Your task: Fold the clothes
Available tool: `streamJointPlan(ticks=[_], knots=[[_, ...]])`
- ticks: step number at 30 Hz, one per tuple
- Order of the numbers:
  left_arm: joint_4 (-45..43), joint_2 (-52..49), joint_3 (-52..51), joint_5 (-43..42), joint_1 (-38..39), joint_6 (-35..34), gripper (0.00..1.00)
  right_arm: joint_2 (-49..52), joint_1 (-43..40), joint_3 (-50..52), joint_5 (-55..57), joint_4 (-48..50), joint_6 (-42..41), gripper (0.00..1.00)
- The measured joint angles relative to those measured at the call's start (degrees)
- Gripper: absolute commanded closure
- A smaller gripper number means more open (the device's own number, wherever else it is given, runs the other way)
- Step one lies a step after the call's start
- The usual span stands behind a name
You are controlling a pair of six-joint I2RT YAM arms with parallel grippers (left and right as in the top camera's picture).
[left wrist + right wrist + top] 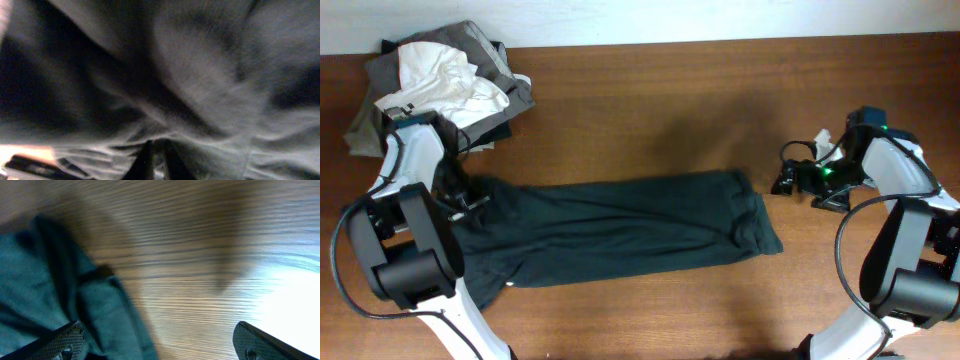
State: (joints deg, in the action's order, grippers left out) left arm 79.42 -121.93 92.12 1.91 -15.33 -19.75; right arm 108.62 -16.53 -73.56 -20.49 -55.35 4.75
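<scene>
A dark green garment (620, 230) lies stretched left to right across the wooden table. My left gripper (463, 198) is at its left end. In the left wrist view the dark cloth (200, 75) fills the frame and the two fingers (156, 159) are pinched together on a fold of it. My right gripper (787, 181) is just off the garment's right end, low over the bare table. In the right wrist view its fingers (160, 342) are wide apart and empty, with the garment's edge (45, 290) at the left.
A pile of other clothes (440, 85), white, grey and dark, sits at the back left corner. Bare wood (670, 110) shows behind the garment and in front of it (670, 310). Both arm bases stand at the front corners.
</scene>
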Motion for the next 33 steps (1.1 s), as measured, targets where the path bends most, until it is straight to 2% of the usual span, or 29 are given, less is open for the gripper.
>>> streamJointPlan(ticks=[3,5,7,8,11,17,20,22,24,27,33], knots=[[2.3,0.0,3.4,1.8,0.7,-0.4,0.80,0.0,1.7,0.0,-4.3,-1.5,3.2,0.01],[2.5,0.3,3.5,2.2,1.5,-0.7,0.71,0.0,2.5,0.1,-5.3,-1.5,4.1,0.01],[2.5,2.5,3.5,2.4,3.3,-0.9,0.48,0.0,4.0,1.2,-6.1,-1.5,4.5,0.02],[2.4,3.9,3.5,2.5,4.2,-1.0,0.46,0.0,4.6,1.6,-6.2,-1.6,4.5,0.01],[1.8,9.5,3.8,2.4,7.5,-1.0,0.46,0.0,7.5,2.8,-6.5,-1.2,4.7,0.01],[1.8,10.4,3.9,2.1,9.0,-1.1,0.46,-0.1,11.5,7.1,-6.6,2.3,4.0,0.01],[1.8,10.4,3.9,2.1,9.0,-1.0,0.46,-0.9,11.6,8.2,-6.6,3.5,3.4,0.07],[1.8,10.4,3.9,2.1,9.0,-1.0,0.46,-0.9,12.1,8.5,-6.6,3.7,3.1,0.08],[1.8,10.4,3.9,2.1,9.0,-1.0,0.46,-0.9,12.4,8.5,-6.0,3.9,2.6,0.04],[1.7,10.4,3.9,2.1,9.0,-1.0,0.46,-0.9,12.3,7.4,-1.0,3.1,-1.7,0.02],[1.7,10.4,3.9,2.0,9.0,-1.0,0.46,-0.2,7.2,2.5,5.0,1.1,-2.3,0.01]])
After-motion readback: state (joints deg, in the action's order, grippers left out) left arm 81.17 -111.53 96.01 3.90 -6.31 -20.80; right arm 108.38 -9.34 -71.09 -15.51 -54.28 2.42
